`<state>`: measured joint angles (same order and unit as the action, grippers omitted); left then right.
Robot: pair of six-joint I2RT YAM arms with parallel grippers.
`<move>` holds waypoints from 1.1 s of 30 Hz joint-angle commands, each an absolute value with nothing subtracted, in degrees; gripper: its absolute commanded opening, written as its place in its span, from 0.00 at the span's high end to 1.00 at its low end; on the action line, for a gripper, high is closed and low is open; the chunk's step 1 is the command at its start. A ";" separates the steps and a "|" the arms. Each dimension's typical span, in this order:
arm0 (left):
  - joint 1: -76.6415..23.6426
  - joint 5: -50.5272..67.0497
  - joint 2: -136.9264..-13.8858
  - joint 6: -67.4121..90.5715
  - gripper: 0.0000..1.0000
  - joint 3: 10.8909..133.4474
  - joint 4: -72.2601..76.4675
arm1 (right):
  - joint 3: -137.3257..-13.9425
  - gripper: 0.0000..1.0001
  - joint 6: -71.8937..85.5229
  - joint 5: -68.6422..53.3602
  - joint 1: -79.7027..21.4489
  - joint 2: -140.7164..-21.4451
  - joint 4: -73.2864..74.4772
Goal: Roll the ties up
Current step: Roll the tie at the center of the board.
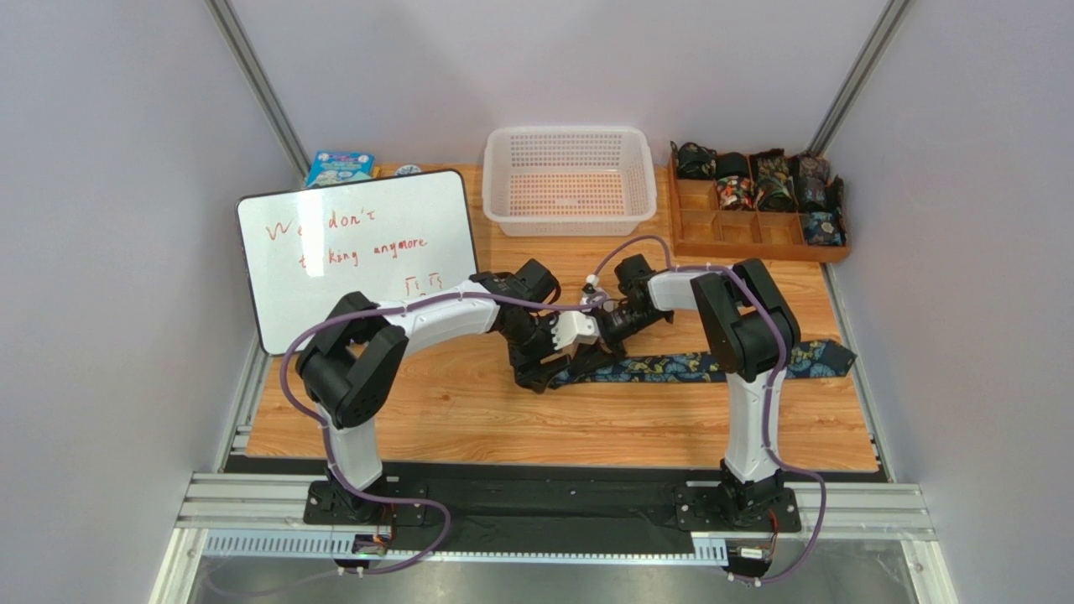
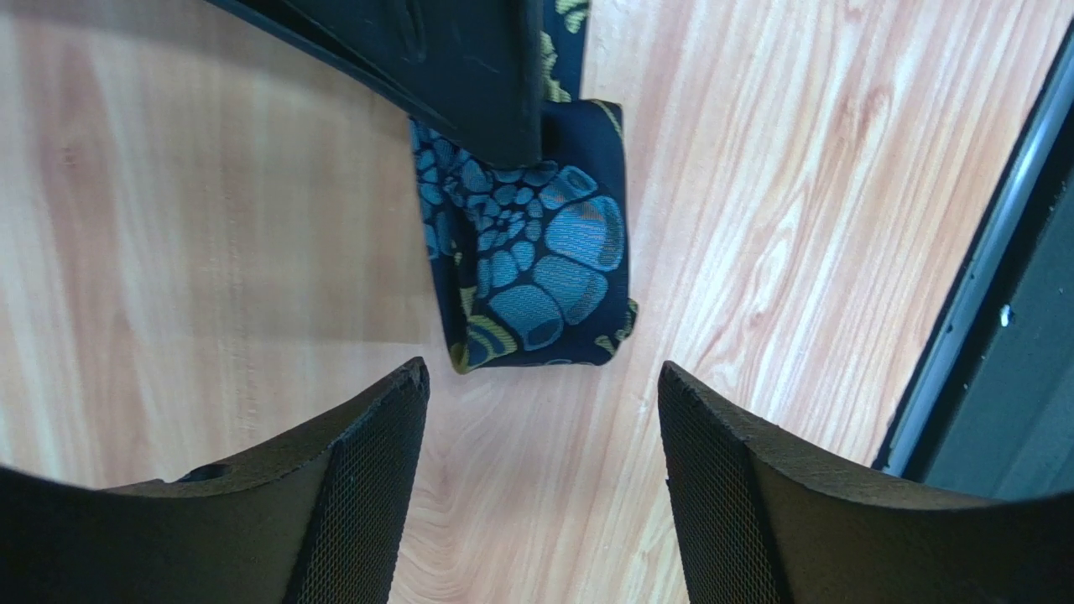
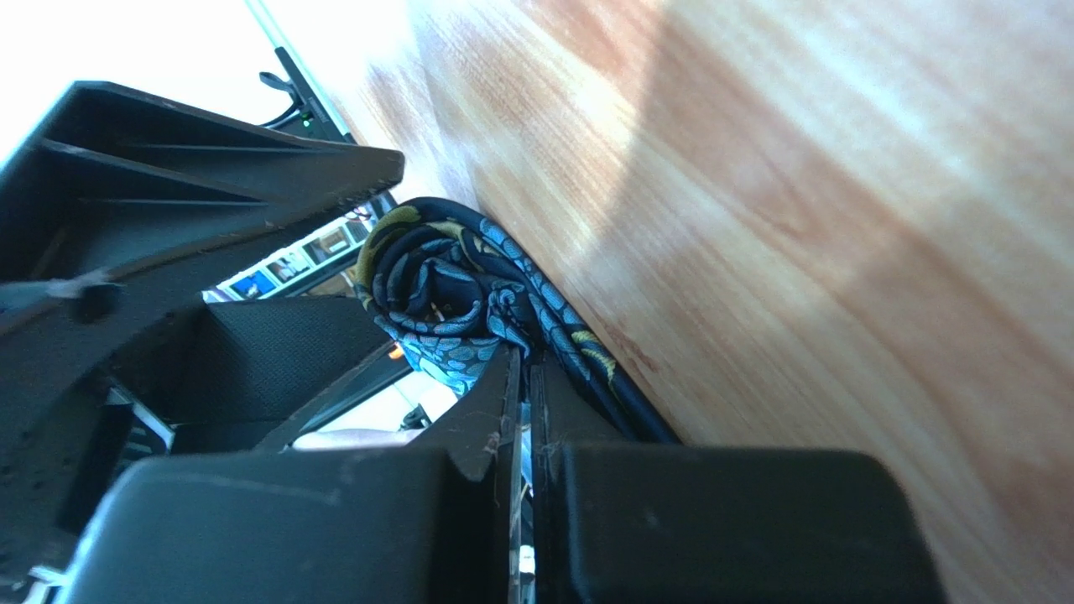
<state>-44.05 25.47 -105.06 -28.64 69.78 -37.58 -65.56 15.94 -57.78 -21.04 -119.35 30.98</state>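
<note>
left arm (image 1: pixel 416 321): reached from its base in toward the middle of the table (image 1: pixel 441 415), elbow bent, wrist dropped low over the near-left end of the tie (image 1: pixel 706 366)

right arm (image 1: pixel 744 327): stood up tall from its base, then folded over and pointed left, so both wrists met pretty much nose to nose at mid-table

left gripper (image 2: pixel 542 384): fingers wide apart, nothing between them, just bare wood. It sat just short of the tie's curled end, not touching it

right gripper (image 3: pixel 519 365): fingers pressed flat together, tips right up against the little roll at the tie's end. Couldn't tell if any fabric was actually nipped between them

tie: black with blue and yellowish paisley, lay flat across the table out to the right past the right arm. Only the left end was curled up, a loose turn or two

rolled ties (image 1: pixel 756 183): several sat in the compartments of the wooden tray (image 1: pixel 756 246) at the back right

other stuff: white basket (image 1: pixel 570 176) at the back middle, whiteboard (image 1: pixel 359 252) with scribbles on the left
</note>
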 commanded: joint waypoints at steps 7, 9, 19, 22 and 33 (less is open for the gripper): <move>-44.30 26.28 -106.43 -25.66 0.28 71.81 -32.52 | -66.71 1.00 15.99 -43.95 -20.74 -122.78 33.14; -44.65 26.37 -106.61 -25.58 0.30 71.63 -32.08 | -66.62 1.00 16.17 -43.07 -20.92 -122.61 33.05; -46.40 28.74 -105.46 -22.50 0.54 74.18 -27.78 | -66.97 1.00 18.19 -42.45 -22.59 -122.96 31.47; -47.72 28.39 -107.39 -21.54 0.55 75.76 -27.25 | -67.24 1.00 19.07 -43.33 -22.68 -123.05 30.68; -49.04 24.97 -114.87 -20.04 0.54 79.02 -31.46 | -66.45 1.00 21.36 -48.60 -22.76 -120.33 27.69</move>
